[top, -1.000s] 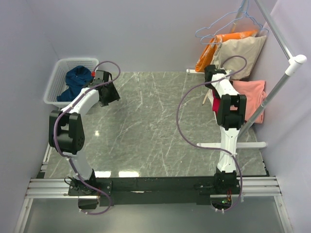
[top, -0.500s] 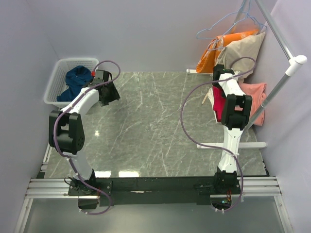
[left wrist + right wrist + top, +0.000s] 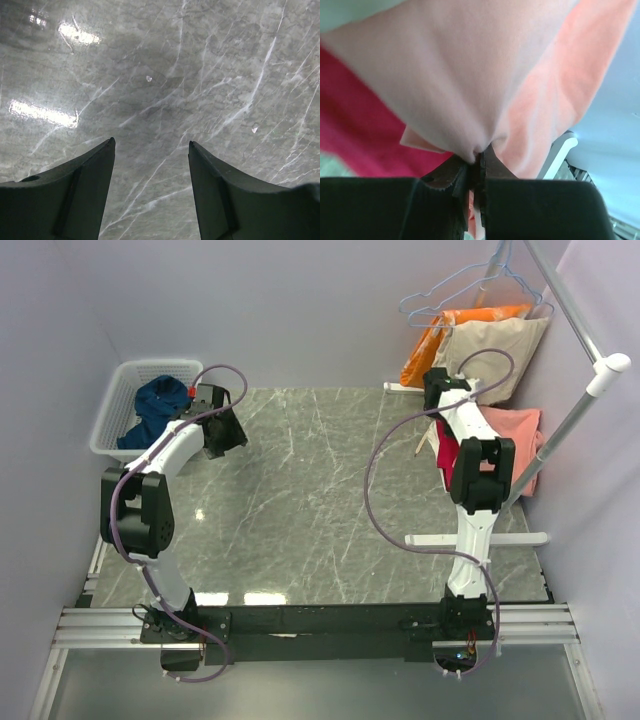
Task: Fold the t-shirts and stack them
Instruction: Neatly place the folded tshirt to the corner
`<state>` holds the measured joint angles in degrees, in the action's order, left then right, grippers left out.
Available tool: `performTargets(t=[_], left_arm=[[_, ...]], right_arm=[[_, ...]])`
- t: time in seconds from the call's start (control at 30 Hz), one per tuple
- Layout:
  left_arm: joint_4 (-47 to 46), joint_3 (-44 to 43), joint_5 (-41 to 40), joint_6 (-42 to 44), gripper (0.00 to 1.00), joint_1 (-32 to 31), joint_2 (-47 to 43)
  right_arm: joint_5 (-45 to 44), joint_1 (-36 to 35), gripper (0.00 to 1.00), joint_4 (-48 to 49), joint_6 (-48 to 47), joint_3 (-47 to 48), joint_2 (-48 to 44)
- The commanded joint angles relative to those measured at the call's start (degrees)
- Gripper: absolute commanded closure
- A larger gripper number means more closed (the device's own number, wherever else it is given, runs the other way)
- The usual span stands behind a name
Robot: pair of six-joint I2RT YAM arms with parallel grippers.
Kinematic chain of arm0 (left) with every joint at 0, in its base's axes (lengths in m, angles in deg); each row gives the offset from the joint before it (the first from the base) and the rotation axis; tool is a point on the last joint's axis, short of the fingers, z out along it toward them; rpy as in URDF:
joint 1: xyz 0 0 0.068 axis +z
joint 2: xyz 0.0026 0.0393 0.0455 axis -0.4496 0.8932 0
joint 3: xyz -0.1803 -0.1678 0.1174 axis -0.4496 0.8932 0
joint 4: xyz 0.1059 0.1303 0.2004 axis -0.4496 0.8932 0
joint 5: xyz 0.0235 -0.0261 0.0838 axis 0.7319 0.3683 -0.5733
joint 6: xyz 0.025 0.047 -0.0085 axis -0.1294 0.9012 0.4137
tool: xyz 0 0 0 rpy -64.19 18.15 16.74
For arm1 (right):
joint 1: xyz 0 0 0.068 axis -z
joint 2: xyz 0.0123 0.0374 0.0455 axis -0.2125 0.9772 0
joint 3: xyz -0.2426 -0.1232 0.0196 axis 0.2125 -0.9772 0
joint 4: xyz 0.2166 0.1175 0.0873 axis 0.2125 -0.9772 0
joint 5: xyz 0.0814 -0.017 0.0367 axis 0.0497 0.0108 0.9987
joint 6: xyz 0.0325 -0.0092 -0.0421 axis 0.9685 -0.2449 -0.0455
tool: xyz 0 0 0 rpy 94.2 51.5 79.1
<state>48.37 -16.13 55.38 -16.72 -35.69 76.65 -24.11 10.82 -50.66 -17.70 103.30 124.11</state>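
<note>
Pinching a small fold of the pink shirt [image 3: 470,75], the right gripper [image 3: 479,161] is pressing its dark, ridged fingertips together. Soft cloth is gathering into a point at the bite, and smooth, shallow creases are fanning up from it. In the wrist view the shirt is looking matte and salmon, paler in the middle and warmer toward the right. The red shirt [image 3: 446,452] is lying just beside it on the left, a deep crimson strip touching the pink one and partly hiding under the right arm. Both are bunching at the right edge of the bench [image 3: 300,500], toward the far right corner, with the pink one lying in loose folds.

The left gripper [image 3: 151,144] is hanging over the bench near the far left corner. Its two dark, wedge-shaped fingers are standing spread above glossy grey marble veined in white. The navy shirt [image 3: 160,402] is sitting crumpled in a white lattice-sided basket [image 3: 108,425] just off that corner. Beyond the far right corner, an orange cloth [image 3: 425,358] and a beige cloth [image 3: 503,343] are hanging side by side, both limp and softly creased.
</note>
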Motion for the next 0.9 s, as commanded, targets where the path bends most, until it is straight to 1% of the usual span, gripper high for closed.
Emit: performTargets(t=[0.0,0.07,0.17,0.3,0.33,0.37,0.4,0.43,0.5,0.53,0.67,0.73,0.87], left_arm=[[-0.9,-0.6,0.9,-0.7,0.34,0.2,-1.4],[-0.9,-0.5,0.8,-0.7,0.34,0.1,-1.7],[-0.9,-0.1,0.7,-0.8,0.34,0.1,-2.1],[-0.4,-0.5,0.8,-0.7,0.34,0.1,-2.5],[-0.3,-0.6,0.6,-0.6,0.34,0.1,-2.7],[-0.4,-0.6,0.7,-0.5,0.34,0.1,-2.8],[-0.4,-0.6,0.7,-0.2,0.34,0.1,-2.8],[-0.1,-0.8,0.6,-0.1,0.34,0.1,-2.8],[-0.1,-0.9,0.4,0.2,0.34,0.1,-2.9],[0.0,-1.0,0.3,0.3,0.34,0.1,-2.9],[-0.8,-0.6,0.3,0.9,0.33,0.1,-3.6],[-1.3,0.0,0.3,1.1,0.33,0.1,-4.3],[-2.8,1.7,0.4,1.9,0.31,0.1,-6.4]], right_arm=[[-0.2,-2.3,1.0,0.7,-0.5,-1.0,-4.0],[-0.3,-3.0,1.0,-0.4,-0.1,-0.9,-3.5],[0.0,-3.2,1.0,2.6,-2.2,-3.2,-3.0],[-0.8,-3.0,1.0,-3.0,0.8,0.1,1.8],[-1.0,-3.1,0.84,-3.8,2.2,1.0,2.9],[-1.2,-3.0,0.7,-4.3,3.1,1.4,3.0],[-1.8,-3.1,0.6,-5.0,4.6,1.5,2.5],[-2.8,-3.1,0.43,-5.1,5.4,1.4,1.9],[-3.8,-3.2,0.33,-4.5,6.6,1.0,0.2],[-4.0,-3.1,0.3,-4.2,7.2,1.1,-2.0],[-5.0,-3.7,0.27,-0.7,6.9,0.7,-8.9],[-5.2,-4.8,0.27,2.1,5.2,0.7,-12.6],[-4.7,-7.4,0.27,4.9,1.8,1.4,-16.6]])
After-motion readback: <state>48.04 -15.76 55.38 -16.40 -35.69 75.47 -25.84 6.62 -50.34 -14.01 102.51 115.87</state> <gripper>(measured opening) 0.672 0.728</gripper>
